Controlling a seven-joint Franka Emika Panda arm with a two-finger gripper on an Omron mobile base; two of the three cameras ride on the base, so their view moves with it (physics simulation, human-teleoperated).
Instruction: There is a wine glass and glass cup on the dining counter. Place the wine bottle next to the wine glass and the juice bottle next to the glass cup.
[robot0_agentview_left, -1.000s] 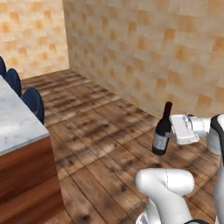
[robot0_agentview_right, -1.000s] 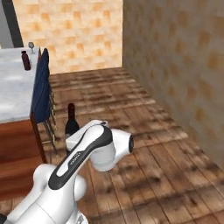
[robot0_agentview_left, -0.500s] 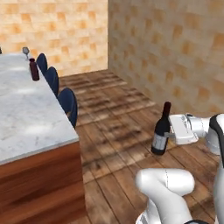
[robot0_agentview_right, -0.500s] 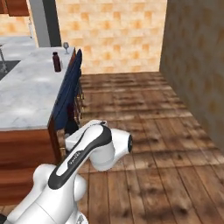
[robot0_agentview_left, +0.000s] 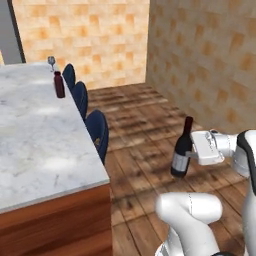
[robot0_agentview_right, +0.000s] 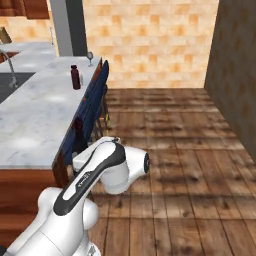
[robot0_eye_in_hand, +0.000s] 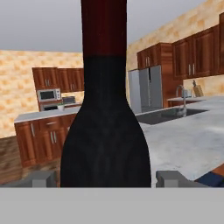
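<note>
The base has turned toward the dining counter (robot0_agentview_left: 45, 150), so the wine glass (robot0_agentview_left: 51, 62) is now visible while the gripper (robot0_agentview_left: 192, 154) holds the wine bottle (robot0_agentview_left: 182, 149).

You get even, soft rendered light with faint shadows on the floor (robot0_agentview_left: 145, 115). The surface (robot0_agentview_left: 35, 135) shows pale glare patches. Textures look coarse; the wine bottle (robot0_eye_in_hand: 105, 131) looms dark and blurry.
</note>
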